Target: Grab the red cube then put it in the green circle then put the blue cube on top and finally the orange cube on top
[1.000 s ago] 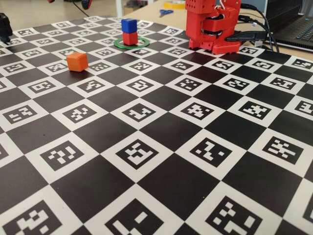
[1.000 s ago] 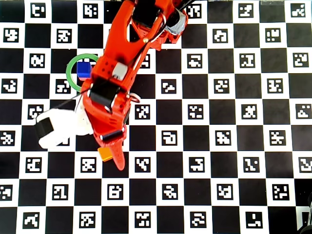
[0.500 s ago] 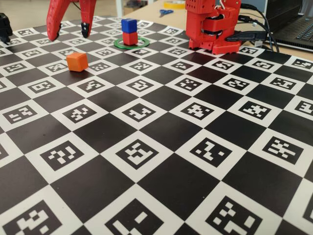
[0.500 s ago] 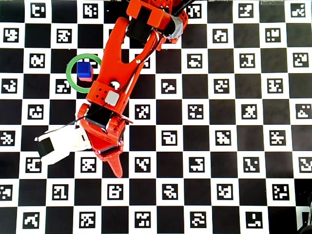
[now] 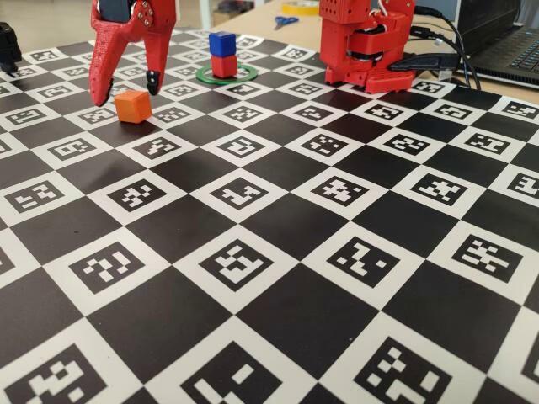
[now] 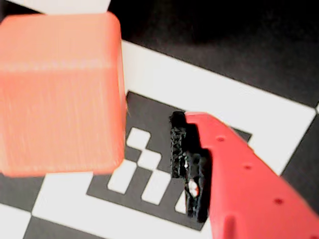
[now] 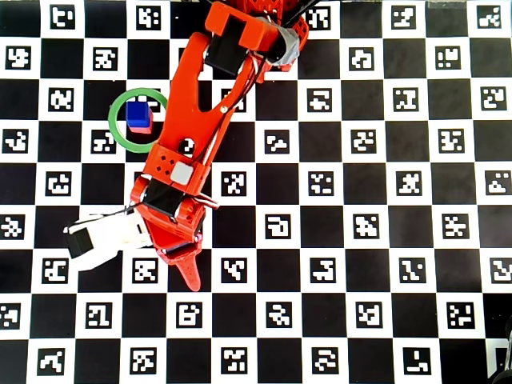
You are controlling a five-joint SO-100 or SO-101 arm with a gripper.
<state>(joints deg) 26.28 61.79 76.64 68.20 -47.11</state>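
Blue-on-red done; red robot hand (image 5: 128,91) hanging open over small bright-orange cube (image 5: 133,106), far left. Next: lowering, closing.

The place looked like a robotics lab or maker's workspace. The worktop (image 5: 278,227) was covered by a black-and-white checkerboard printed with square fiducial markers, the kind used for camera calibration. A red 3D-printed arm base (image 5: 366,42) stood at its far edge, with cables (image 5: 455,42) running to a laptop (image 5: 509,46). Blue-handled scissors (image 5: 285,21) lay on a wooden desk (image 5: 253,17) behind.
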